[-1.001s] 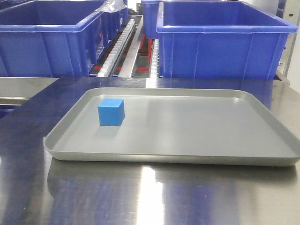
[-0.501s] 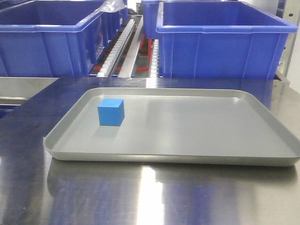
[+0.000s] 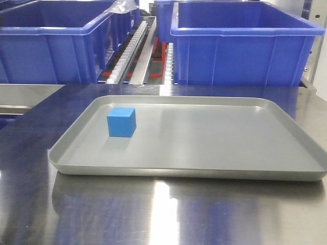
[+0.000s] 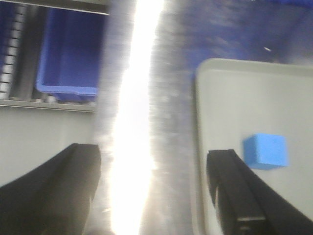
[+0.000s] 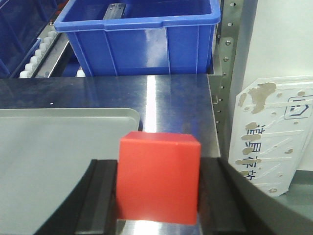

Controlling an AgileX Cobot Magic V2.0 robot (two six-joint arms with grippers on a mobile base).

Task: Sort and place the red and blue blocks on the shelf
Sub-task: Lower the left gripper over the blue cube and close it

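The blue block (image 3: pixel 121 122) rests in the left part of the shallow grey tray (image 3: pixel 194 173); the left wrist view shows the same blue block (image 4: pixel 265 151) just right of my right-hand finger. My left gripper (image 4: pixel 154 161) is open over the steel table, left of the tray's edge, with nothing between its fingers. In the right wrist view my right gripper (image 5: pixel 157 178) is shut on the red block (image 5: pixel 157 176), held above the table near the tray's right corner. The shelf (image 3: pixel 134 51) with white rollers runs behind the table. Neither gripper shows in the front view.
Large dark-blue bins stand on the racking behind the tray, one at left (image 3: pixel 51 43) and one at right (image 3: pixel 240 43). A perforated steel upright (image 5: pixel 226 58) and a white printed board (image 5: pixel 271 132) lie right of the table. Strong glare (image 4: pixel 134 122) streaks the tabletop.
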